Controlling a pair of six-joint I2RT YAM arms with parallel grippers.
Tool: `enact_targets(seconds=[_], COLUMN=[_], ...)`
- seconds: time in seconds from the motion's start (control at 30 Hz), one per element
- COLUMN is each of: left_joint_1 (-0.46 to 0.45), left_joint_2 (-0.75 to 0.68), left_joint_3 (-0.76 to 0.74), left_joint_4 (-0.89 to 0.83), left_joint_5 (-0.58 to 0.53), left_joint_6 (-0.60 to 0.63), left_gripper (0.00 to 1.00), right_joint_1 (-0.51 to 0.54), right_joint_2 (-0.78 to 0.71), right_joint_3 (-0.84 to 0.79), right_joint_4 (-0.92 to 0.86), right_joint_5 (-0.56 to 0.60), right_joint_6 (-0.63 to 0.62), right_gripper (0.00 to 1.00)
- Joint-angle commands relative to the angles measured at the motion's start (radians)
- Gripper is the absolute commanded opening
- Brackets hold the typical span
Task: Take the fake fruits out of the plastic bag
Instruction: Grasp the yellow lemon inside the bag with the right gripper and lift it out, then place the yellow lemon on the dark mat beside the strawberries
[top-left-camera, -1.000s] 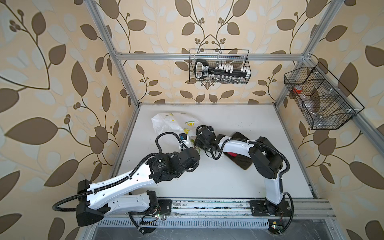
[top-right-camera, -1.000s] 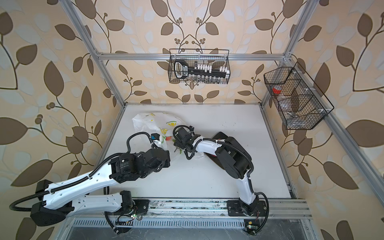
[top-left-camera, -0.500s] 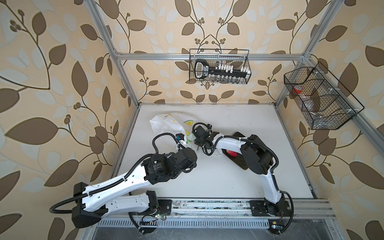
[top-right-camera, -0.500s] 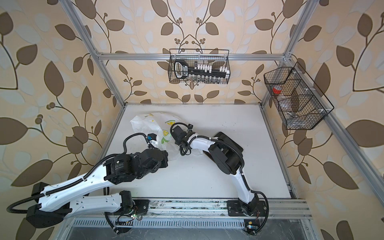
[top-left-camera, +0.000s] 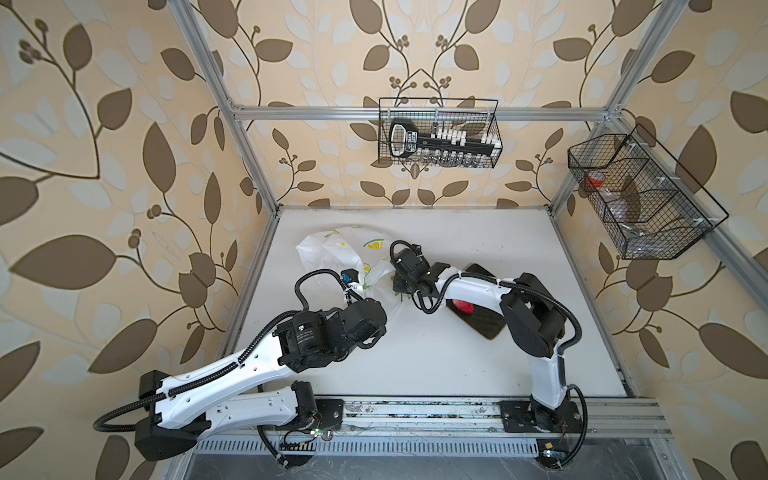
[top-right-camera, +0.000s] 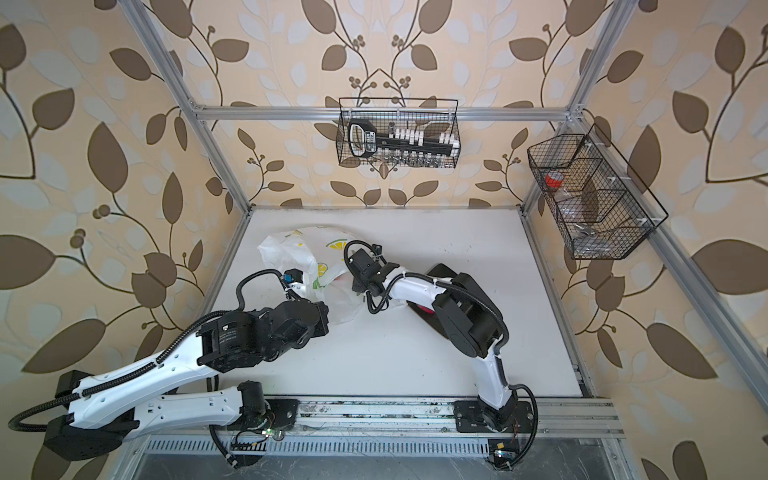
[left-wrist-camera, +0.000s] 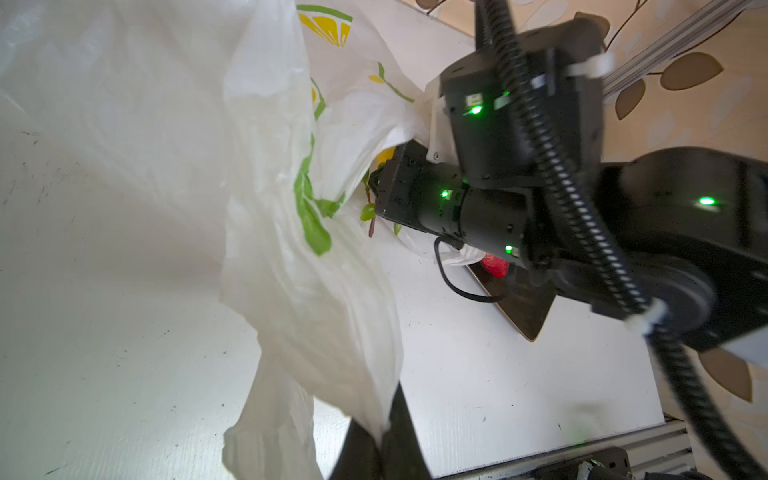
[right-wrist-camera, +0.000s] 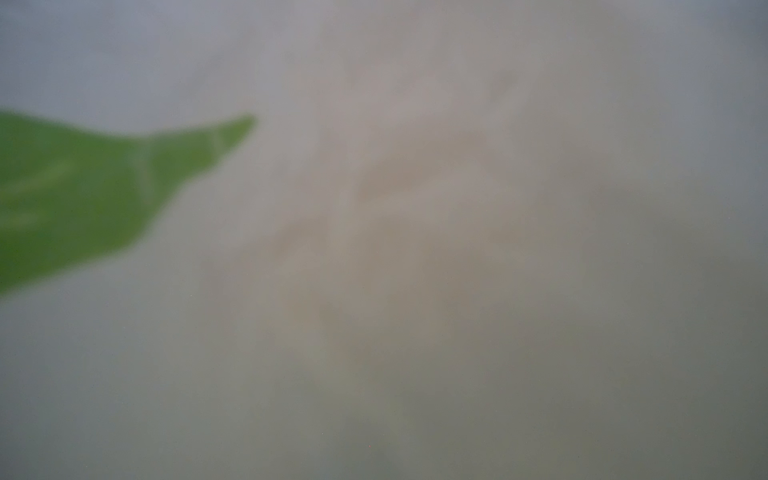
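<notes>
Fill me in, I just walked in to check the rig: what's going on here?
The left end effector pinches the plastic bag by its edge and holds it up. The right end effector is pushed into the bag's mouth, where a yellow fruit with leaves shows; its grip is hidden. One red fruit lies on the dark plate.

Robot lab test cell: aluminium frame (top-left-camera: 249, 137) is boxing in a white worktop (top-left-camera: 457, 365), leaf wallpaper panels (top-left-camera: 124, 166) are covering the walls, wire baskets (top-left-camera: 438, 133) are hanging from the frame, and two white robot arms (top-left-camera: 473, 286) are sitting on a base rail (top-left-camera: 415, 415).
</notes>
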Motion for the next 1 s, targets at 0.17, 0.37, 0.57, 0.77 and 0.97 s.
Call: enact_targets(seconds=[0.17, 0.37, 0.57, 0.77, 0.97], left_joint_1=[0.017, 0.020, 0.031, 0.041, 0.047], left_joint_2=[-0.009, -0.006, 0.006, 0.018, 0.027], left_joint_3=[-0.022, -0.032, -0.037, -0.030, -0.025], left_joint_4=[0.037, 0.069, 0.097, 0.094, 0.096], left_joint_5=[-0.067, -0.085, -0.082, -0.072, -0.038], left_joint_6=[-0.014, -0.018, 0.000, 0.012, 0.055], left_gripper=[0.00, 0.00, 0.00, 0.00, 0.00], right_joint_1=[-0.018, -0.018, -0.017, -0.071, -0.360], right_joint_2=[-0.162, -0.373, -0.667, -0.892, -0.906], right_joint_3=[-0.123, -0.260, -0.480, -0.622, -0.717], right_joint_4=[0.041, -0.009, -0.106, -0.280, -0.330], right_joint_5=[-0.164, -0.342, -0.417, -0.242, -0.256], right_joint_6=[-0.136, -0.272, -0.346, -0.245, -0.228], right_gripper=[0.00, 0.00, 0.00, 0.00, 0.00])
